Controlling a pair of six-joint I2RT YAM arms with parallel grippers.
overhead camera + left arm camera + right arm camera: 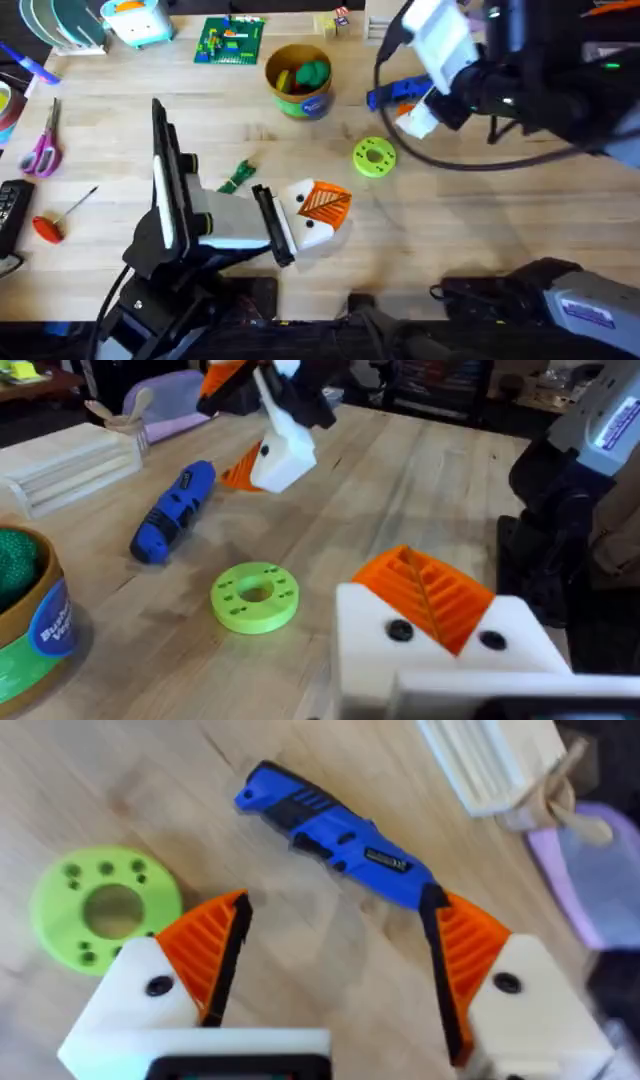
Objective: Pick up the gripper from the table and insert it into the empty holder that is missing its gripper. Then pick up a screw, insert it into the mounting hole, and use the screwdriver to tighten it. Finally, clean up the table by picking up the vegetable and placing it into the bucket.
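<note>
1. Right gripper [335, 970]: we see its two orange ribbed pads spread wide with bare tabletop between them, grasping nothing. It hangs just short of the blue utility knife, which lies on its side beyond the fingertips. We judge the wide spread suits the tool's thick handle.

2. Left gripper [318, 208]: low on the table [480, 230] near the middle, white mount with an orange ribbed piece showing at the tip. We cannot tell whether its fingers are apart or together.

3. Screwdriver in the overhead view [395, 93]: at the far left, red-handled and in full view. It sits flat and clear of other things, so a grip across the barrel looks open to us.

4. Vegetable [237, 176]: small dark green piece on the bare wood, just beside the left arm's black link, untouched. The cleanup step looks not yet done.

5. Bucket [299, 80]: upright toward the far side, well apart from the vegetable, with red, yellow and green items already inside.

6. Lime-green ring [375, 157]: flat between the bucket and the left gripper, near the right gripper's reach. We judge it a bystander, though close enough to be nudged.

7. Our reading: the step in hand is not fetching the screwdriver.
</note>
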